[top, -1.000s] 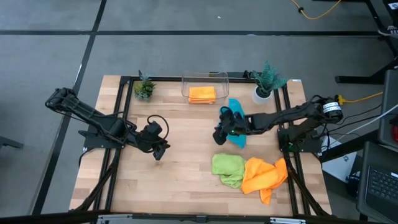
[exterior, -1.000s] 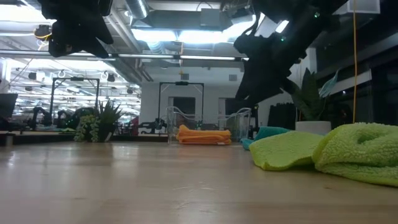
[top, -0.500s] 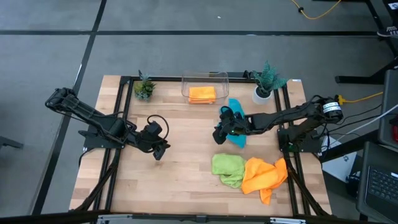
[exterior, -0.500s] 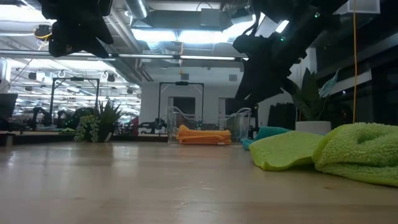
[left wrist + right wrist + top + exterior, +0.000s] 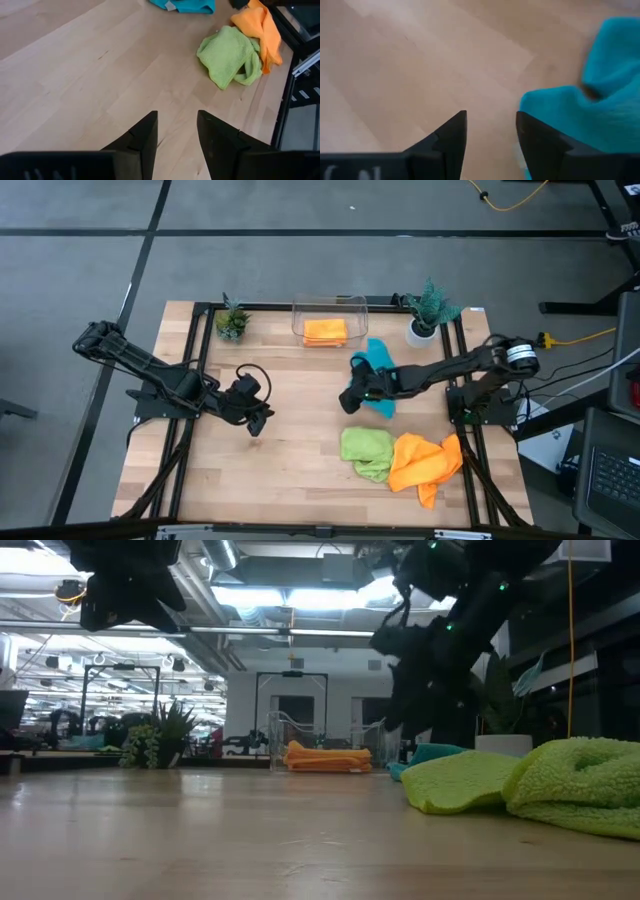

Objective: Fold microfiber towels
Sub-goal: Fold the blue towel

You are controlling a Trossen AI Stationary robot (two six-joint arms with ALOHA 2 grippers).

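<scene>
Orange towel, loose (image 5: 425, 463): crumpled at the near right of the surface (image 5: 300, 470), touching the lime green towel (image 5: 366, 451) on its left; both lie in soft heaps, unfolded.
My left end effector (image 5: 256, 420): hangs over bare wood left of centre, fingers spread with nothing between them, waiting.
My right end effector (image 5: 349, 399): just above the surface at the left edge of the teal-blue towel (image 5: 380, 375), fingers (image 5: 447, 137) spread and empty; in the right wrist view one finger sits right beside the cloth's edge.
Teal-blue towel, handling: I judge it light, limp and slightly grippy, so it will sag and drag instead of sliding. A corner or hem edge is the place to pinch, low against the wood.
Risk: taking two layers at once, or bunching the cloth.
Folded orange towel (image 5: 325, 331): lies flat inside the clear bin (image 5: 330, 303) at the far edge.
Potted plants (image 5: 232, 320): stand at the far corners, either side of the bin.
</scene>
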